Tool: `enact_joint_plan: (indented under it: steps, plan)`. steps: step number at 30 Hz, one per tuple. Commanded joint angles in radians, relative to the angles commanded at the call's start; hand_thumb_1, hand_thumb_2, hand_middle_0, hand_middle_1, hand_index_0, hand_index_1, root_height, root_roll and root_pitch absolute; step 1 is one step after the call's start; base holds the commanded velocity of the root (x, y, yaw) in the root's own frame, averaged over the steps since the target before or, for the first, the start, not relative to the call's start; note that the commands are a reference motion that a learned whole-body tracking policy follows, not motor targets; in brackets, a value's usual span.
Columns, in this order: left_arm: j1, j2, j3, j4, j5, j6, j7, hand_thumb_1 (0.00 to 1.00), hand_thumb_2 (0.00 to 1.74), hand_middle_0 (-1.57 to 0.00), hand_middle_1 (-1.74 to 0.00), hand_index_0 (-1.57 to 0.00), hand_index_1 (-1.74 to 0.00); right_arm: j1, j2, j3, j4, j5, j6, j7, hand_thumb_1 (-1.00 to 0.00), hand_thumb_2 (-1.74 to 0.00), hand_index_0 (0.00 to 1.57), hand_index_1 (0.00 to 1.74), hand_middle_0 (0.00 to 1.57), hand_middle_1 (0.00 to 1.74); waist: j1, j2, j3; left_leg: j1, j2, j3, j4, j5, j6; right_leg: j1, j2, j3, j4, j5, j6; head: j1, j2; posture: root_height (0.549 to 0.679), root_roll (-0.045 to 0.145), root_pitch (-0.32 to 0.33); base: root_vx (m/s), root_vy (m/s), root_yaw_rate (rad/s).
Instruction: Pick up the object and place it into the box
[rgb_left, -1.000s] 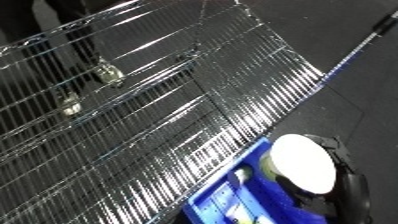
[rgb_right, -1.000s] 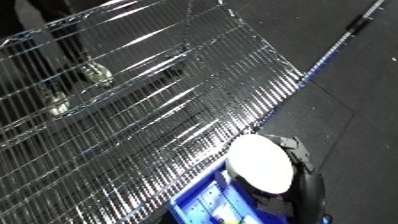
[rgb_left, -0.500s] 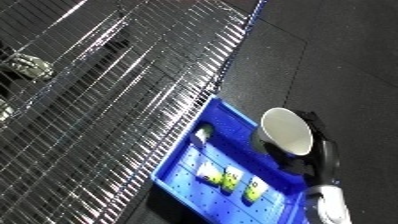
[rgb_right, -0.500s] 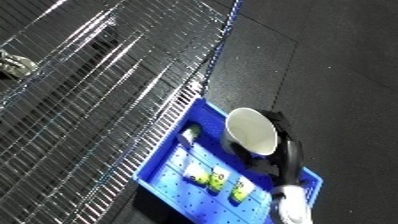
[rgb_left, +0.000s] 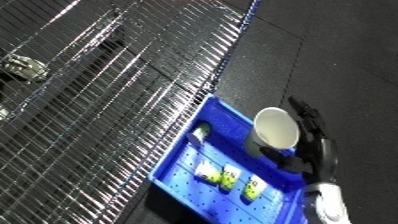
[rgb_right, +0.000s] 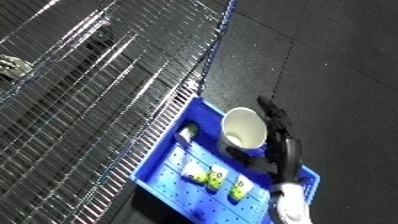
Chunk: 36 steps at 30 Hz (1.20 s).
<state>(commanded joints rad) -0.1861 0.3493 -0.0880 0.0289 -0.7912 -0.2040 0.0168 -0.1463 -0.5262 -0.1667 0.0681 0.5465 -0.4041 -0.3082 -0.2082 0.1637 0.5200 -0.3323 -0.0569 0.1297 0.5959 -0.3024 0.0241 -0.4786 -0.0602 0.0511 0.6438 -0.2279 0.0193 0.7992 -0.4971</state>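
We see our right hand with fingers opened away from a white cup over the blue bin, beside a wire rack on dark floor.

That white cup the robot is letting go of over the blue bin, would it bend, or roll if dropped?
The cup probably stays stiff: its round rim keeps its shape beside the robot hand. Its round, smooth-looking wall suggests it could slip or roll on its side. Dropped, it would likely land in the bin among the small items there.

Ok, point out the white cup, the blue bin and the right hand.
white cup (rgb_left: 277, 128), left eye view, inside wall of the cup.
blue bin (rgb_left: 218, 108), left eye view, upper rim.
right hand (rgb_right: 286, 150), right eye view, back of the hand.
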Motion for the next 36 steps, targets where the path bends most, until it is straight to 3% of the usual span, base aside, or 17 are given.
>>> enact_joint_plan:
  steps: [10,22,30,36]
  plan:
    - [0.008,-0.014,-0.005,0.008,-0.012,-0.010,-0.009,1.00,1.74,-1.57,-1.74,-1.57,-1.74,0.012,0.013,-0.001,0.005,0.052,0.002,0.048,0.00,0.00,0.00,0.00,0.00,0.00,0.000,0.000,0.000,-0.003,0.001,-0.001,0.002,0.008,-0.0021,-0.002,0.0009,0.004,0.002,-0.001,-0.0031,-0.013,-0.013,0.653,0.112,0.069,-0.006,0.011,0.001]
    - [0.014,-0.016,-0.009,0.010,-0.048,0.000,-0.002,1.00,1.74,-1.57,-1.74,-1.57,-1.74,-0.008,0.025,0.032,-0.089,-0.006,0.017,0.109,0.00,0.00,0.00,0.00,0.00,0.00,0.031,-0.032,-0.006,0.012,0.006,-0.026,-0.013,0.022,-0.0063,0.034,0.0027,-0.011,-0.007,-0.008,-0.0081,-0.164,-0.043,0.654,0.106,0.050,0.008,-0.003,0.071]
    - [0.007,-0.008,-0.003,0.018,-0.058,0.020,0.002,1.00,1.74,-1.57,-1.74,-1.57,-1.74,-0.084,0.035,0.100,-0.186,-0.072,0.113,0.171,0.00,0.00,0.00,0.00,0.00,0.00,0.083,-0.072,-0.027,0.010,0.012,-0.058,-0.018,0.034,-0.0105,0.057,-0.0007,-0.039,0.000,-0.021,-0.0140,-0.295,-0.072,0.654,0.096,0.037,0.017,-0.034,0.162]
    - [0.001,0.006,0.006,0.027,-0.055,0.055,-0.009,1.00,1.74,-1.57,-1.74,-1.57,-1.74,-0.157,0.042,0.171,-0.213,-0.091,0.188,0.223,0.00,0.00,0.00,0.00,0.00,0.00,0.142,-0.111,-0.040,-0.001,0.010,-0.094,-0.005,0.042,-0.0101,0.079,-0.0055,-0.073,0.017,-0.031,-0.0208,-0.445,-0.089,0.653,0.085,0.021,0.038,-0.077,0.198]
